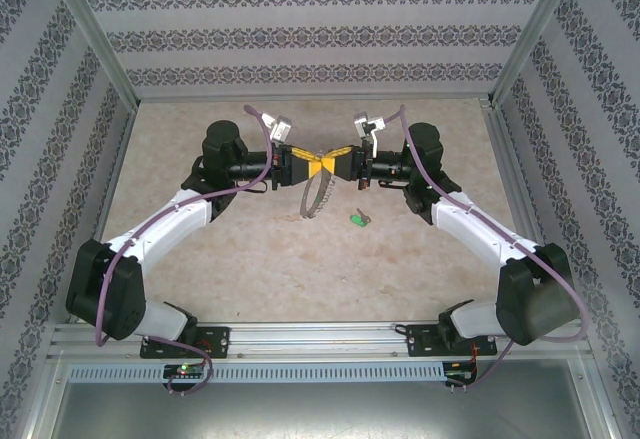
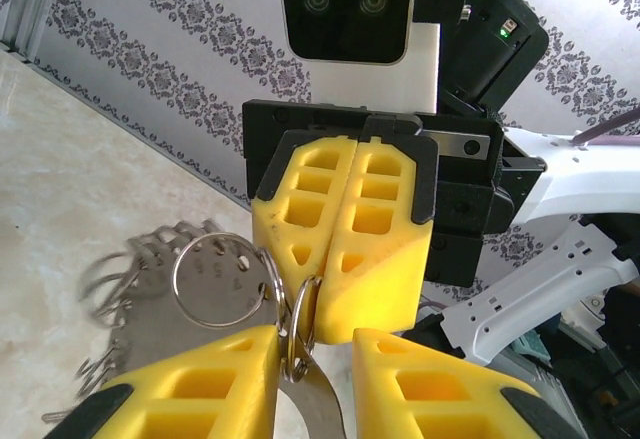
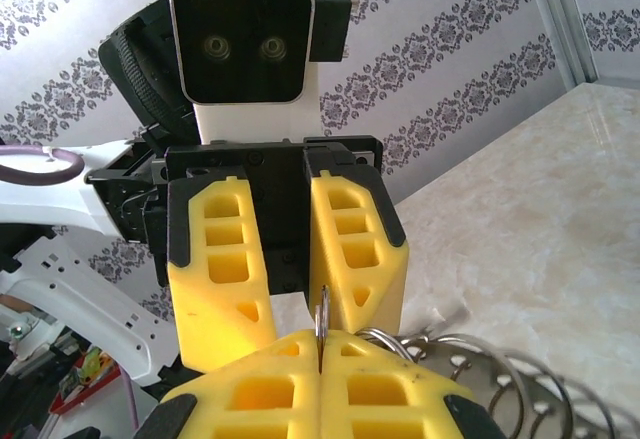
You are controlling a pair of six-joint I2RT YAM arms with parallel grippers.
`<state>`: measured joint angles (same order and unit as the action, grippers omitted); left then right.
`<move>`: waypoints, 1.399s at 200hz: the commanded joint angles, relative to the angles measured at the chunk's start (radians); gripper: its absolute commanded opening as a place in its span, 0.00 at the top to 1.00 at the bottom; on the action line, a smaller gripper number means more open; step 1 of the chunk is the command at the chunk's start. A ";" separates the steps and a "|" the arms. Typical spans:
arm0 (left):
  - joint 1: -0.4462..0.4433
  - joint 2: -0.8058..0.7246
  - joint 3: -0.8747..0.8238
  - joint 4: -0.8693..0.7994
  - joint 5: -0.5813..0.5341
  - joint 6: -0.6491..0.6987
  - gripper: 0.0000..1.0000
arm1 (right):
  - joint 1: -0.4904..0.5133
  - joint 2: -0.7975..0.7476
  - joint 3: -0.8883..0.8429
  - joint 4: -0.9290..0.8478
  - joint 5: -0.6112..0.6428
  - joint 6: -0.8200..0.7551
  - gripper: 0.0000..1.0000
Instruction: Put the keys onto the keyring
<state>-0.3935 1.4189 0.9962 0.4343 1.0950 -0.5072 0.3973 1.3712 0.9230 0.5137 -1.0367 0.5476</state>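
My right hand [image 1: 334, 164] is clamped on the keyring [image 2: 268, 271], held in mid-air; my left hand [image 1: 314, 165] faces it, fingers apart astride the same loop. The green key [image 1: 357, 220] lies on the tabletop [image 1: 250, 259] below, nearer my right arm, its axis too small to read. The wrist views show the pinch that the top view blurs

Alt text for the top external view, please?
The left gripper and right gripper meet tip to tip above the table, the keyring dangling between them. The green key lies on the table, apart from the ring.
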 commanded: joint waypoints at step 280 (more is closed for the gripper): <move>-0.088 -0.121 0.231 -0.769 -0.338 0.747 1.00 | -0.096 -0.188 -0.138 -0.064 0.062 0.081 0.53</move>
<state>-0.4549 1.3529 1.2121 -0.3088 0.8169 0.1463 0.2909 1.2160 0.8154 0.4469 -0.9737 0.6086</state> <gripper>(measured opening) 0.046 0.471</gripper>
